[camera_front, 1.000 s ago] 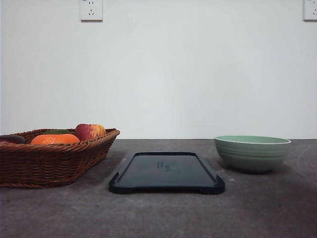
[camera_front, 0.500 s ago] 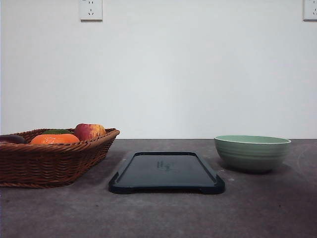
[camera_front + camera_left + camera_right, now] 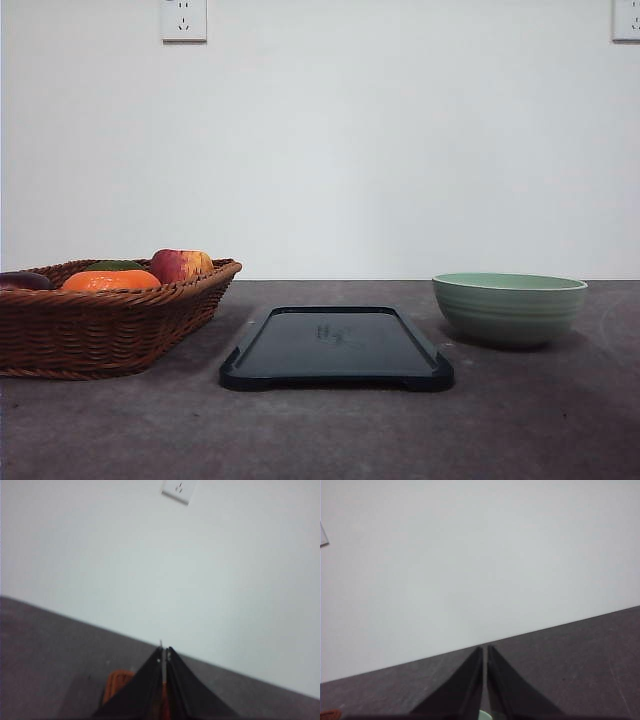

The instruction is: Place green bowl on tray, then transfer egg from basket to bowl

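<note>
The pale green bowl (image 3: 509, 308) stands on the grey table at the right, beside the dark tray (image 3: 337, 346), which lies flat in the middle with nothing on it. The brown wicker basket (image 3: 105, 318) sits at the left; the egg is hidden inside it. In the left wrist view my left gripper (image 3: 164, 653) is shut with its black fingers pressed together, and a bit of the basket (image 3: 116, 685) shows past them. My right gripper (image 3: 484, 651) is shut too, with a sliver of the green bowl (image 3: 485, 715) just below its fingers.
A red-yellow apple (image 3: 181, 264), an orange fruit (image 3: 110, 281), a green item (image 3: 113, 266) and a dark item (image 3: 24, 281) rise above the basket's rim. A white wall with two sockets (image 3: 184, 19) stands behind the table.
</note>
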Available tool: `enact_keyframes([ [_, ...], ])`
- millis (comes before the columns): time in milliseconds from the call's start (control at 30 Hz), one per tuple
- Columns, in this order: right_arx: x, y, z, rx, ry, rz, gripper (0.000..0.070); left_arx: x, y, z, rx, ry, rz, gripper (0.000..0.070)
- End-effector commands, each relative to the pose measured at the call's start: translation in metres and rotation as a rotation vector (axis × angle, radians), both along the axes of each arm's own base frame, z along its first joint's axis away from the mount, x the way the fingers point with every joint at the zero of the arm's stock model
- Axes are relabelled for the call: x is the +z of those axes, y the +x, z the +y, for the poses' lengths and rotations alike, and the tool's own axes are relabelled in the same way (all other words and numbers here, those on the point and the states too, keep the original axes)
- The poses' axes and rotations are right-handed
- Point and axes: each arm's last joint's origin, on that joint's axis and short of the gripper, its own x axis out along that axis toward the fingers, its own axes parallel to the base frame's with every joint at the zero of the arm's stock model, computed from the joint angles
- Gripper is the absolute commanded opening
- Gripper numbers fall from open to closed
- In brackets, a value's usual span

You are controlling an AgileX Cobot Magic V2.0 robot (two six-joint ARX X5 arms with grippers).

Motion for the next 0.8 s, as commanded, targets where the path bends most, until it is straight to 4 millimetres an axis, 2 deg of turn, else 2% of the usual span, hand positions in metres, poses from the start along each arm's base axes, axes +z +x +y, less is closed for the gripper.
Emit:
enact_keyframes([
  [0,0.006,0.002,0.0,0.002,-0.026,0.011,0.0007,0.01,0.003,0.0,0.004,0.02,0.034,0.0],
  [167,0.016,0.011,0.003,0.05,-0.068,0.093,0.0006,0.032,0.017,-0.001,-0.026,0.026,0.135,0.0],
  [400,0.032,0.032,0.006,0.117,-0.113,0.315,0.0007,0.053,0.047,-0.004,-0.127,0.043,0.324,0.0],
  [567,0.041,0.052,0.008,0.165,-0.129,0.49,0.0007,0.06,0.07,-0.005,-0.156,0.083,0.484,0.0],
  [767,0.042,0.08,0.01,0.186,-0.155,0.705,0.0007,0.058,0.091,-0.008,-0.23,0.103,0.647,0.0],
])
